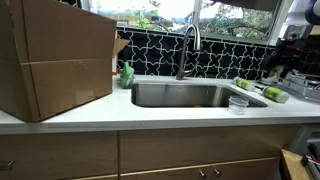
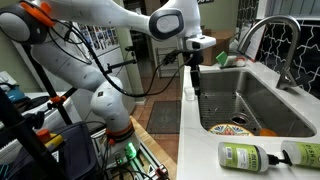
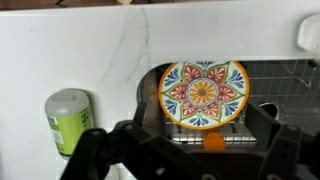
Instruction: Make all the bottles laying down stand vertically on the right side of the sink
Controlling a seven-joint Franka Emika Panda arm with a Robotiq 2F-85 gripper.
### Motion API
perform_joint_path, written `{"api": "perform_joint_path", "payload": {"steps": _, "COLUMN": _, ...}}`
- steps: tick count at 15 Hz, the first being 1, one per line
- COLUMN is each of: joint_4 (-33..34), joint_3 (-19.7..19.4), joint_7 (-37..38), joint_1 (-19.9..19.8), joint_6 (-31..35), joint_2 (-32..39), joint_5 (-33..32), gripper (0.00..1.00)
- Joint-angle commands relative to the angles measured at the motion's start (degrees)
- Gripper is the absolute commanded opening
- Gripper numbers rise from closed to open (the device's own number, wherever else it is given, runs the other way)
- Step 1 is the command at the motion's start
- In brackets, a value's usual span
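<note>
Two light-green bottles lie on their sides on the white counter beside the sink [image 1: 180,95], in both exterior views [image 1: 245,84] [image 1: 275,95] [image 2: 240,155] [image 2: 300,155]. The wrist view shows one bottle [image 3: 68,120] foreshortened on the counter at the left. My gripper [image 2: 195,85] hangs above the counter edge by the sink [image 2: 270,105], close to the bottles. Its fingers [image 3: 190,160] are spread wide with nothing between them.
A colourful plate [image 3: 203,93] and a small orange object [image 3: 213,140] lie in the basin. A clear cup [image 1: 237,103] stands near the bottles. A darker green soap bottle [image 1: 127,73], the faucet [image 1: 188,45] and a big cardboard box [image 1: 55,60] are further along.
</note>
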Motion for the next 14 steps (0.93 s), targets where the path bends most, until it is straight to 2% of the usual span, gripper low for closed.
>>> {"api": "perform_joint_path", "payload": {"steps": 1, "joint_4": 5.3, "joint_3": -5.5, "joint_7": -6.5, "joint_1": -0.9, "joint_6": 5.2, "joint_2": 8.8, "joint_5": -0.4, "gripper": 1.0}}
{"api": "perform_joint_path", "payload": {"steps": 2, "joint_4": 2.2, "joint_3": -3.0, "joint_7": -3.8, "joint_1": -1.1, "joint_6": 3.6, "joint_2": 3.9, "joint_5": -0.3, "gripper": 1.0}}
{"api": "perform_joint_path", "payload": {"steps": 4, "joint_4": 4.1, "joint_3": -5.0, "joint_7": -5.8, "joint_1": -1.3, "joint_6": 4.9, "joint_2": 7.1, "joint_5": -0.3, "gripper": 1.0}}
{"api": "perform_joint_path", "payload": {"steps": 9, "joint_4": 5.4, "joint_3": -5.1, "joint_7": -5.9, "joint_1": -1.1, "joint_6": 4.8, "joint_2": 8.6, "joint_5": -0.3, "gripper": 1.0}}
{"api": "perform_joint_path", "payload": {"steps": 14, "joint_4": 9.9, "joint_3": -10.7, "joint_7": -11.0, "joint_1": -2.1, "joint_6": 8.6, "joint_2": 15.4, "joint_5": 0.7, "gripper": 1.0}}
